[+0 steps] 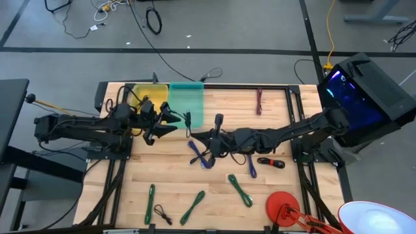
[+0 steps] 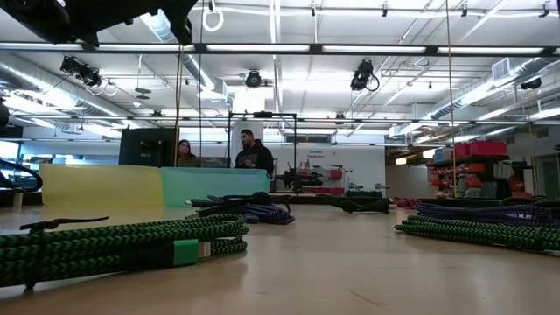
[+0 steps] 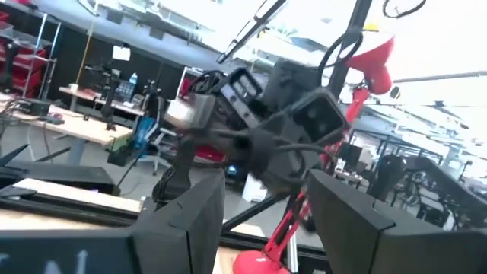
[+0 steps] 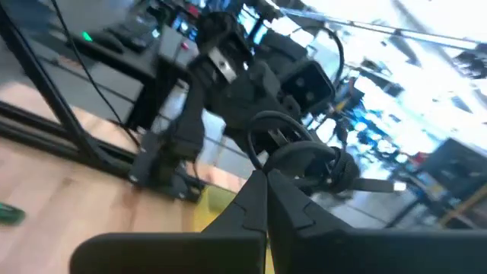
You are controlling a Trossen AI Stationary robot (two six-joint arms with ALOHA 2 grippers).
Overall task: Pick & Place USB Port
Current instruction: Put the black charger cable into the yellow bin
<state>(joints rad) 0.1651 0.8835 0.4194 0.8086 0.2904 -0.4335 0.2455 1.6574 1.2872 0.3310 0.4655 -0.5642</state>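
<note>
A black coiled USB cable (image 4: pixel 298 156) sits right at the tips of my right gripper (image 4: pixel 266 194), which is shut on it; its plug (image 4: pixel 396 185) sticks out sideways. In the high view my right gripper (image 1: pixel 213 138) hovers over the table's middle, above a blue cable (image 1: pixel 200 156). My left gripper (image 1: pixel 170 123) is open beside the teal bin (image 1: pixel 187 101) and the yellow bin (image 1: pixel 148 94). In the left wrist view its fingers (image 3: pixel 346 221) stand apart with nothing between them. My right gripper pinches the black cable's coil at its lower loop (image 4: pixel 265 166) between its two shut fingers. The coil is lifted clear of the table and stands above the fingertips, with the plug end free. How far back it reaches I cannot see.
Several coiled cables lie on the wooden table: green ones (image 1: pixel 239 190) (image 1: pixel 193 207) (image 1: pixel 150 201), a red one (image 1: pixel 259 101), a black-and-red one (image 1: pixel 271 162). A red lamp (image 1: pixel 283 205) stands at the near right corner. People stand beyond the far edge (image 2: pixel 249 153).
</note>
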